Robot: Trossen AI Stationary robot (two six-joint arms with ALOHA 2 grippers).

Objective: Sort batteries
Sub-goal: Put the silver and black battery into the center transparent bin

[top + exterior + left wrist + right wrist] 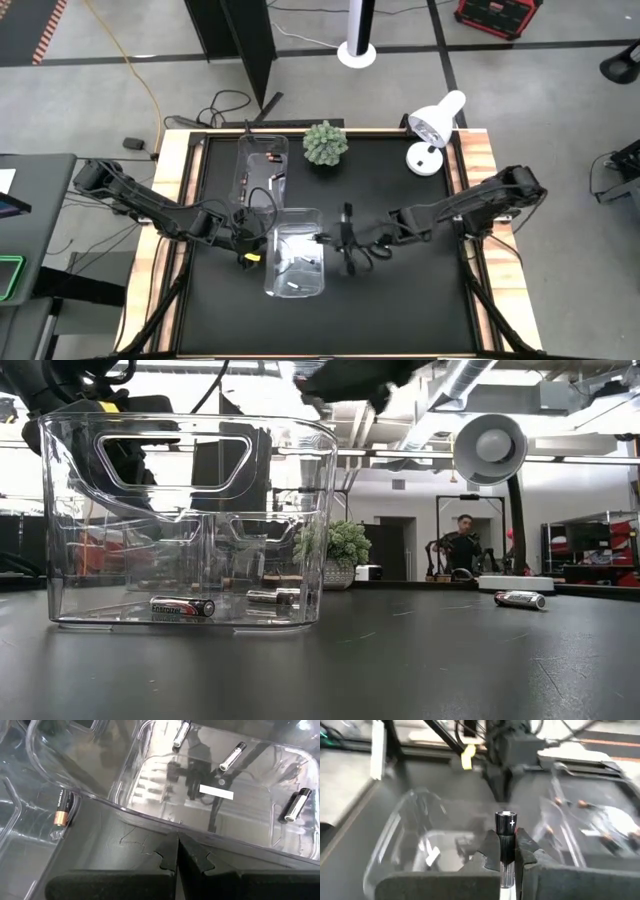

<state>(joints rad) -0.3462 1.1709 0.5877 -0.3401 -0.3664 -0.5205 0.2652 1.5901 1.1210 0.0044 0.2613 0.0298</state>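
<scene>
— Black tabletop (400, 300), two clear rectangular plastic bins on it: the near bin (297, 254) and the far bin (261, 167). How many batteries do you count?

— Three silver-and-black cylinders (230, 756) in the near one; several black cells with copper ends show next door.

— And the grippers?

— Right gripper (509, 851) pinches one upright black battery (505, 832) beside the near bin. Left gripper (177, 851) is pressed together, empty, at that bin's rim.
</scene>
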